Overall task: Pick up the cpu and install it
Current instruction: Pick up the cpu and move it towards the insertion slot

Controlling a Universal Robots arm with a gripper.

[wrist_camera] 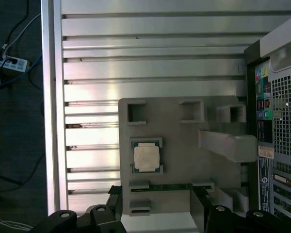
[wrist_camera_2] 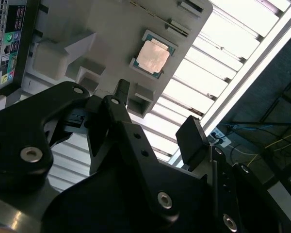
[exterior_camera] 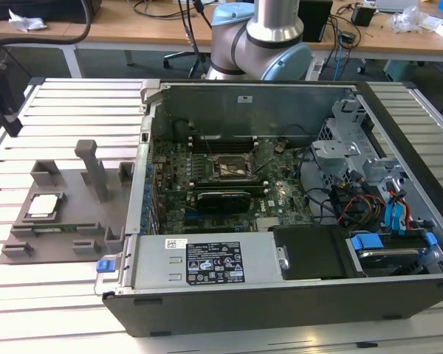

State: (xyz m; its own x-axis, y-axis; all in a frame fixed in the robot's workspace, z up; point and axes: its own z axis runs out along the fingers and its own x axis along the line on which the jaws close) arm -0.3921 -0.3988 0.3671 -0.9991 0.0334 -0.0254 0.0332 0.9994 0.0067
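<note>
Edges: computer case (exterior_camera: 280, 295) bounds fixture (exterior_camera: 74, 184) on exterior view's right.
Cpu (exterior_camera: 44, 206): in fixture recess — clear of gripper (wrist_camera_2: 157, 112), fingers (wrist_camera_2: 191, 138) spread.

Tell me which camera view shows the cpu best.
The first wrist view: it looks squarely at the cpu, unobstructed in its seat on the grey holder. The second wrist view shows it whole too, but tilted. The exterior view shows it far off and slanted.
</note>
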